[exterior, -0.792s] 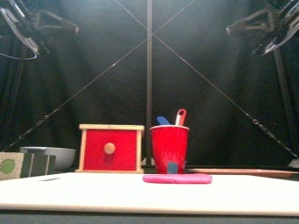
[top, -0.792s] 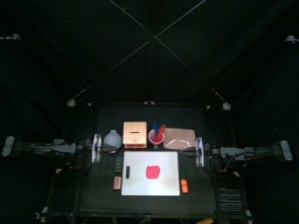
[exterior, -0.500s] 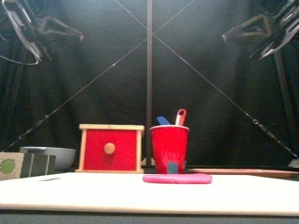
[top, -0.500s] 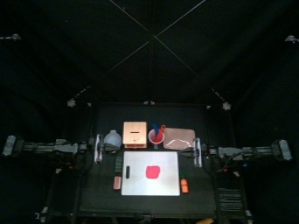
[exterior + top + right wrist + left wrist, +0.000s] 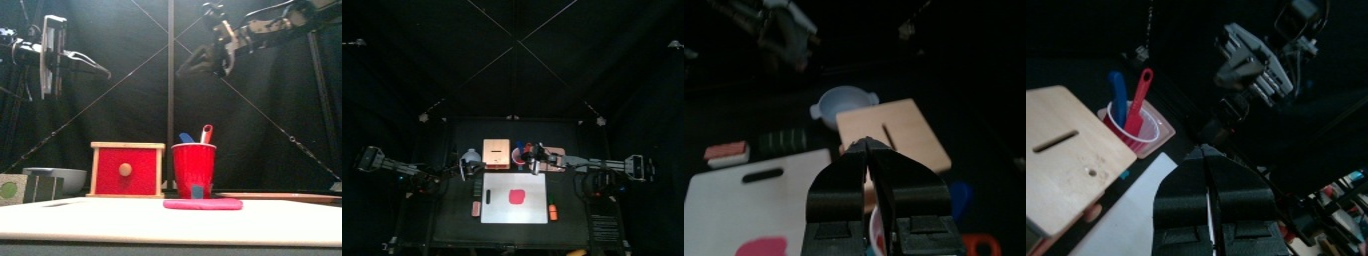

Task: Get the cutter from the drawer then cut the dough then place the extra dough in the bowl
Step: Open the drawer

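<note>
Black worktop (image 5: 442, 205) carries a white rectangular cutting board (image 5: 529, 212) near its front edge. Behind the board stands a pale wooden box (image 5: 494, 152), its red drawer front (image 5: 127, 170) shut. Left end effector (image 5: 1209, 160) hangs high, left of the box; right end effector (image 5: 865, 148) hangs high above the cup. Both are clenched, grasping nothing. A flat red dough disc (image 5: 516, 195) lies on the board. A blue-grey bowl (image 5: 70, 178) sits left of the box, a red plastic cup (image 5: 194, 168) to its right.
</note>
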Robot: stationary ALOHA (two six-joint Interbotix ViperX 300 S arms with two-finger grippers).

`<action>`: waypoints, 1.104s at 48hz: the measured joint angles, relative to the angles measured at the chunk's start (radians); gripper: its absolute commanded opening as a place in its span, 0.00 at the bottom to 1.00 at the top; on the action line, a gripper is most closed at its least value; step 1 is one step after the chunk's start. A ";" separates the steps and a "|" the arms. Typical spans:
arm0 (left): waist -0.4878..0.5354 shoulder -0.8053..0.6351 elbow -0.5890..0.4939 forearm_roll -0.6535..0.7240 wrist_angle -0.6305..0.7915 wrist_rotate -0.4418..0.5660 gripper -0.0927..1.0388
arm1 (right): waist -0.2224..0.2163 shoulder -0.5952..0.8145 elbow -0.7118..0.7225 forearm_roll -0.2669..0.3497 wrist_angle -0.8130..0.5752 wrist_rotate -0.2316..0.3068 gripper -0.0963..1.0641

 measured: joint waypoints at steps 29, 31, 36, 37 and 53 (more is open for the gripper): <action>-0.017 0.328 -0.173 -0.285 0.018 -0.025 0.29 | 0.008 0.405 -0.336 -0.029 0.267 -0.012 0.11; -0.015 0.333 -0.173 -0.293 0.023 -0.025 0.31 | 0.006 0.416 -0.336 -0.029 0.267 -0.012 0.11; -0.015 0.345 -0.173 -0.299 0.028 -0.025 0.35 | 0.006 0.434 -0.337 -0.025 0.265 -0.012 0.11; -0.015 0.347 -0.173 -0.299 0.029 -0.023 0.36 | 0.006 0.436 -0.337 -0.023 0.265 -0.012 0.11; -0.015 0.382 -0.190 -0.318 0.066 -0.023 0.72 | 0.008 0.443 -0.342 -0.021 0.304 -0.008 0.11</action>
